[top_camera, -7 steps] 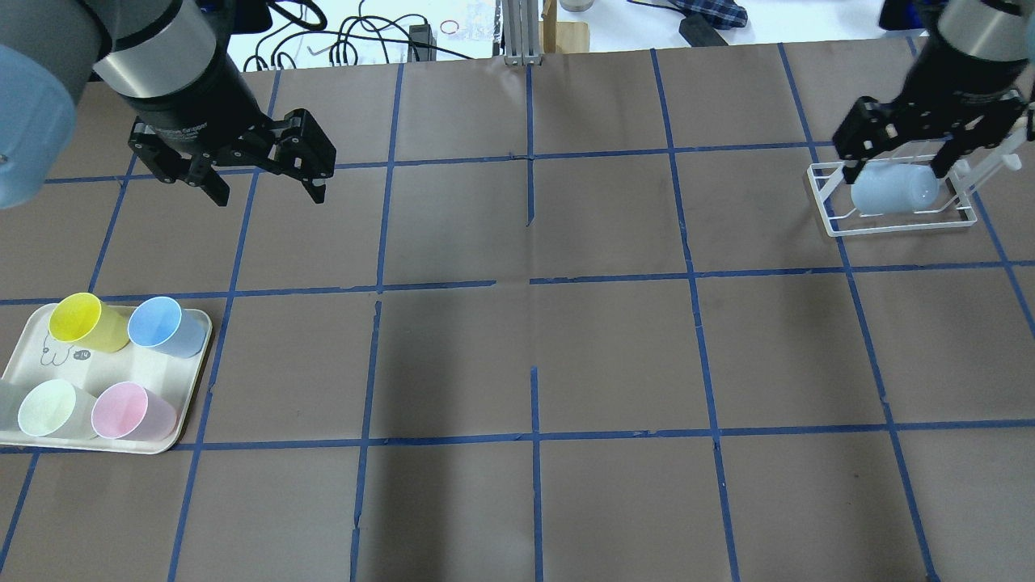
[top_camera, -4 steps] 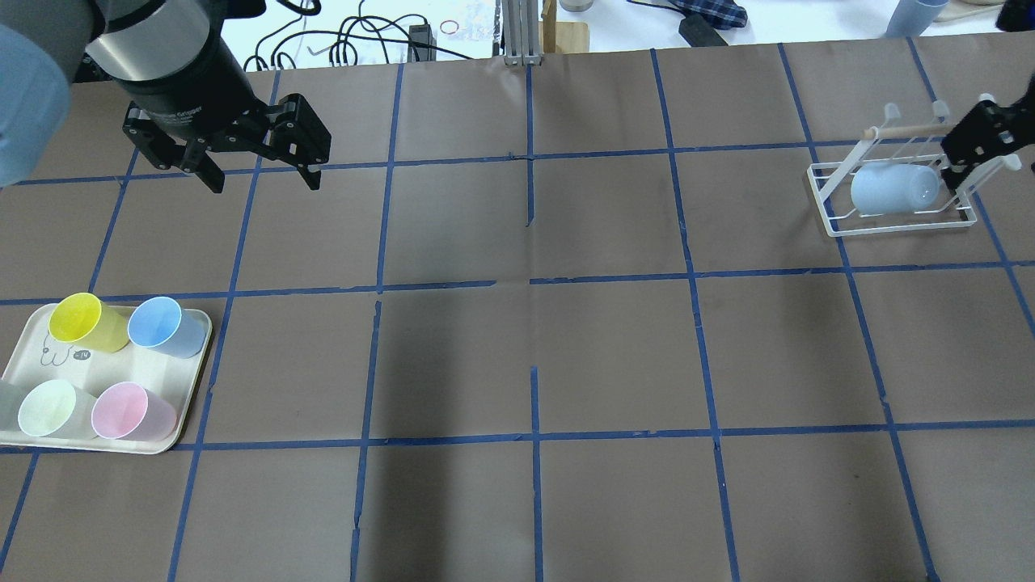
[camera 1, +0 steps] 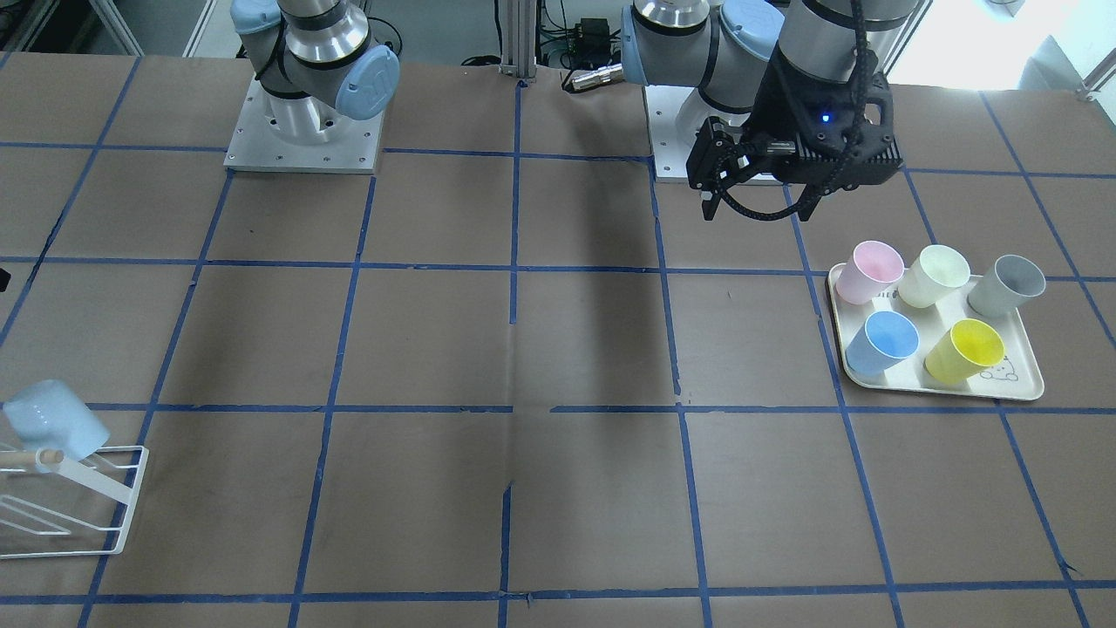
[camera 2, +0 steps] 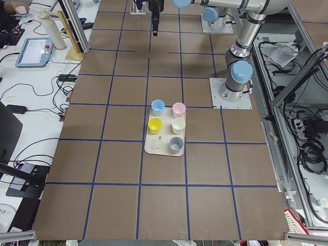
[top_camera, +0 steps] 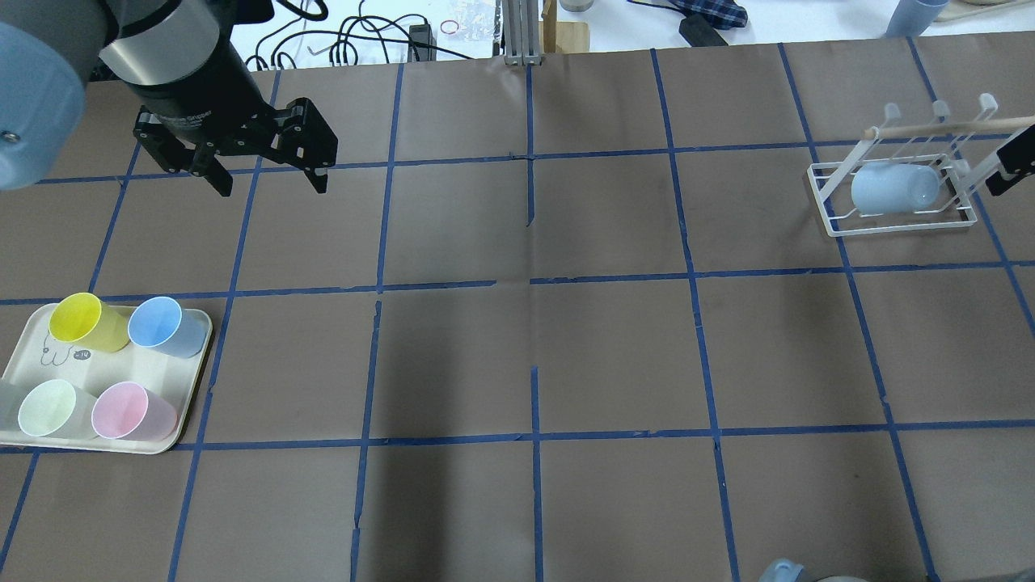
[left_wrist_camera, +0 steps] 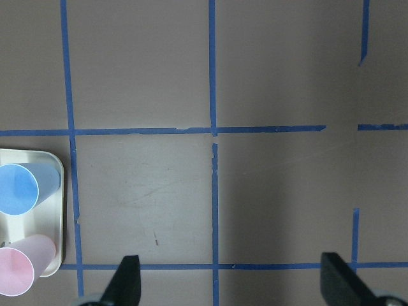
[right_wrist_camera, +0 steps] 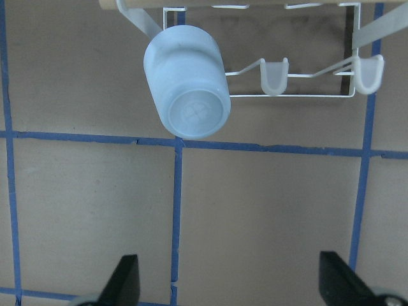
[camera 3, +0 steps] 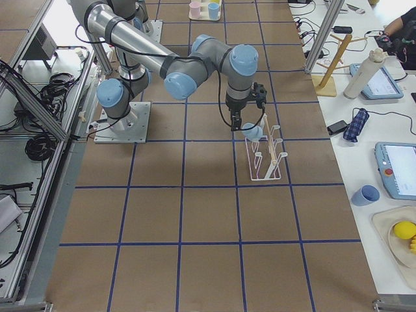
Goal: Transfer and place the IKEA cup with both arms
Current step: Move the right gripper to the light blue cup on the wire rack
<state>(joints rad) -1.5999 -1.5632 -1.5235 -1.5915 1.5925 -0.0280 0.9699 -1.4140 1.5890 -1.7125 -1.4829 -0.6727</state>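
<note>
The IKEA cup [top_camera: 893, 190] hangs on the rack [top_camera: 823, 202] at the right end of the table [top_camera: 614, 356]. It sits mouth-down over one peg and is tilted, so its closed bottom points up and outward. In the right wrist view this bottom faces the camera, and two free pegs [right_wrist_camera: 274, 75] stand beside the cup on the same rack.

The right gripper [right_wrist_camera: 227, 258] is released. Its two fingers stand wide apart, with only brown paper and blue tape between them, and it does not touch the cup. It hangs in the air just beside the rack. In the overhead view only a small black part of it shows, at the right edge.

The left gripper [top_camera: 272, 187] is also released, with the fingers spread wide and nothing between them. It hovers over the left part of the table, toward the far side, and points down at bare paper.

The tray [top_camera: 204, 343] lies on the left part of the table, well apart from this gripper. Five cups stand upright in it: a yellow cup [top_camera: 81, 322], a blue cup [top_camera: 166, 326], a green cup [top_camera: 48, 408], a pink cup [top_camera: 129, 411] and a grey cup [camera 1: 1007, 283]. The left wrist view catches only the tray's edge, with the blue and pink cups.
</note>
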